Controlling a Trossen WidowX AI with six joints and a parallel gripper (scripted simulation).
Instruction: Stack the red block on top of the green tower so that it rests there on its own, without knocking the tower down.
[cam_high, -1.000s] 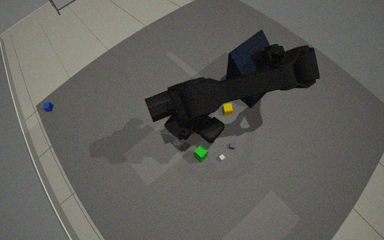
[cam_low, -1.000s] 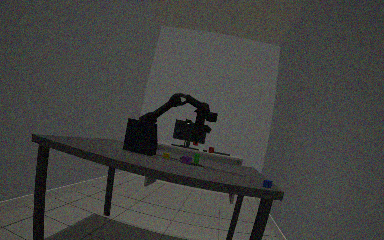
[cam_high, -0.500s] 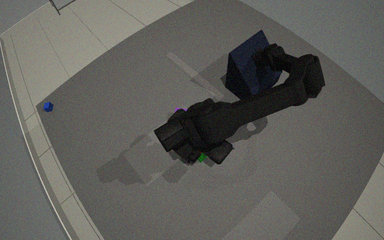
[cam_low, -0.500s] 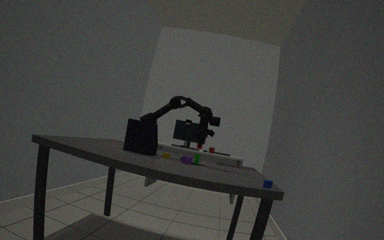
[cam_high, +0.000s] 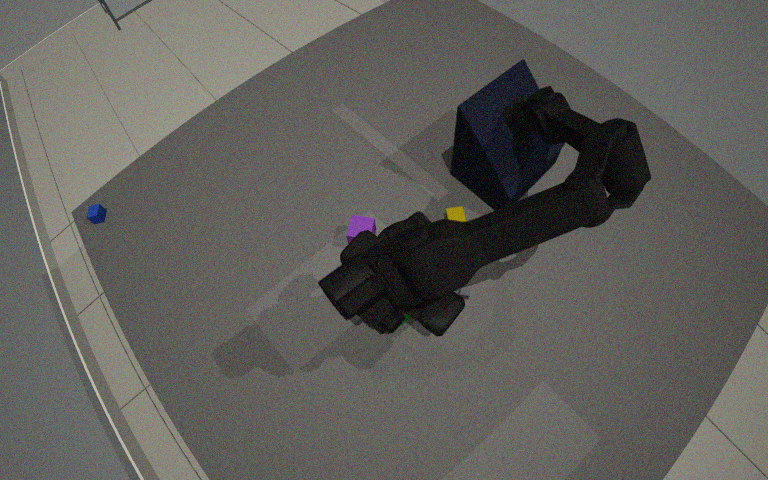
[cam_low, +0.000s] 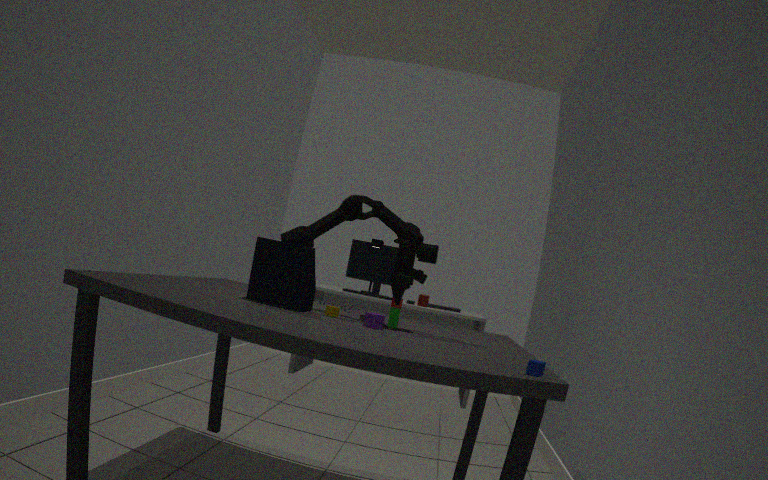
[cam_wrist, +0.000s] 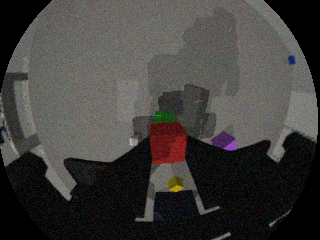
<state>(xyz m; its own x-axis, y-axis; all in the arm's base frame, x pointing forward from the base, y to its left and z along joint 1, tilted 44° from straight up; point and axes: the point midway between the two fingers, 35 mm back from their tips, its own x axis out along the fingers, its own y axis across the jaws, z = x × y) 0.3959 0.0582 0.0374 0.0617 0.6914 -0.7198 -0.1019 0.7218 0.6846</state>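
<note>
My gripper (cam_low: 397, 303) (cam_wrist: 165, 137) points down and is shut on the red block (cam_wrist: 168, 144) (cam_low: 396, 303), which sits between its fingertips. The green tower (cam_low: 393, 318) (cam_wrist: 164, 117) stands upright on the table. In the exterior view the red block shows right at the top of the tower, with no gap that I can make out; whether it touches cannot be told. In the wrist view the red block hides most of the tower. In the top view the arm hides the red block and nearly all of the tower.
A purple block (cam_high: 360, 226) (cam_low: 373, 320) (cam_wrist: 224, 140) lies close to the tower. A yellow block (cam_high: 455, 213) (cam_low: 332, 311) (cam_wrist: 175, 184) lies nearer the dark blue box-like base (cam_high: 487, 130) (cam_low: 282, 274). A blue block (cam_high: 96, 213) (cam_low: 535, 367) (cam_wrist: 292, 60) lies near a far table corner.
</note>
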